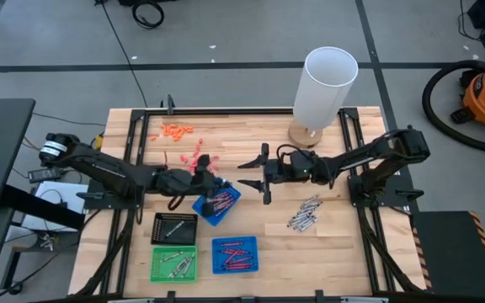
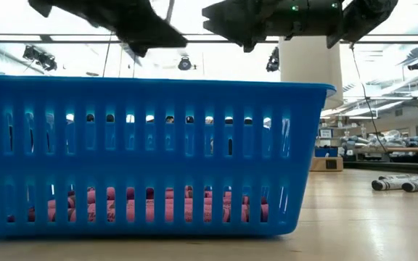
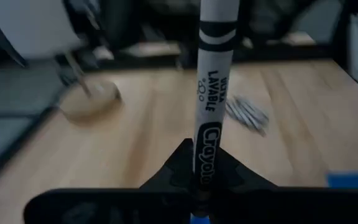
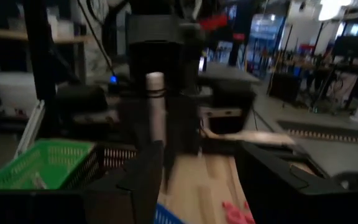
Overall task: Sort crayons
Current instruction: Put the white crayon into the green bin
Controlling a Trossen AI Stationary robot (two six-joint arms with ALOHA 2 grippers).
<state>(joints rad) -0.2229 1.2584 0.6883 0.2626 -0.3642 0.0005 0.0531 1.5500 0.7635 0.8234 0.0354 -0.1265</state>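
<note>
- Now my left hand (image 3: 199, 186) is clamped on a grey crayon (image 3: 211, 93), upright above the tilted blue tray (image 1: 217, 204).
- My right hand (image 1: 258, 178) faces it, fingers spread apart.

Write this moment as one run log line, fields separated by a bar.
phase: handover | left gripper: shut on grey crayon | right gripper: open, facing it | blue tray: below | loose grey crayons: on table

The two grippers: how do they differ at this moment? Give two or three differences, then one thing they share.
The left gripper is shut on a grey crayon; the right gripper stands open and empty. The left gripper is above the tilted blue tray; the right gripper is above bare table. Both are dark, two-fingered and face each other.
</note>
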